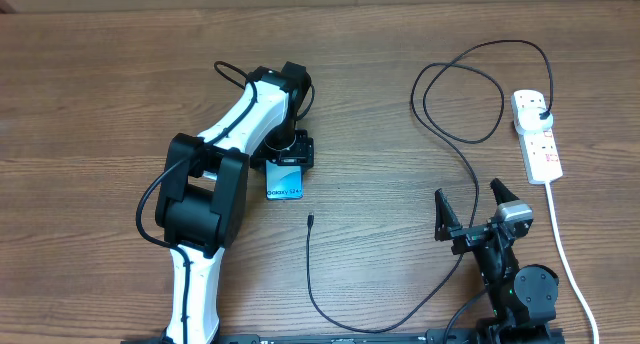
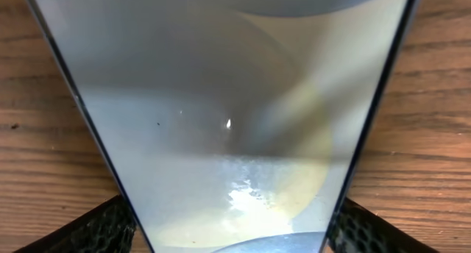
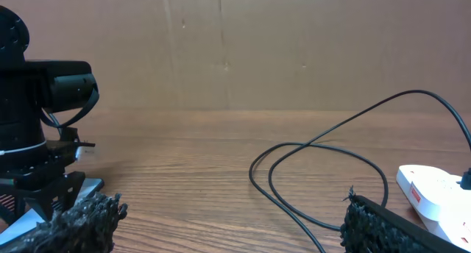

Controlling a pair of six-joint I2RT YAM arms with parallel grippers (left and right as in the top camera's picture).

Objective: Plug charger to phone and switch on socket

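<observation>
The phone (image 1: pixel 285 182) lies flat on the table, and its pale screen (image 2: pixel 221 120) fills the left wrist view. My left gripper (image 1: pixel 291 154) (image 2: pixel 235 222) is down over its far end, open. One finger (image 2: pixel 103 227) stands outside each long edge, and a sliver of table shows beside the left one. The charger (image 1: pixel 470 159) loops across the table. Its connector tip (image 1: pixel 311 220) lies loose below the phone, and its plug (image 1: pixel 541 114) sits in the socket (image 1: pixel 537 139) at the right. My right gripper (image 1: pixel 467 189) (image 3: pixel 232 201) hovers open near the front edge and holds nothing.
The socket's white cord (image 1: pixel 560 234) runs down the right side past my right arm's base. In the right wrist view the charger cable (image 3: pixel 324 146) curls ahead and the socket (image 3: pixel 434 194) lies at the right. A brown wall stands behind.
</observation>
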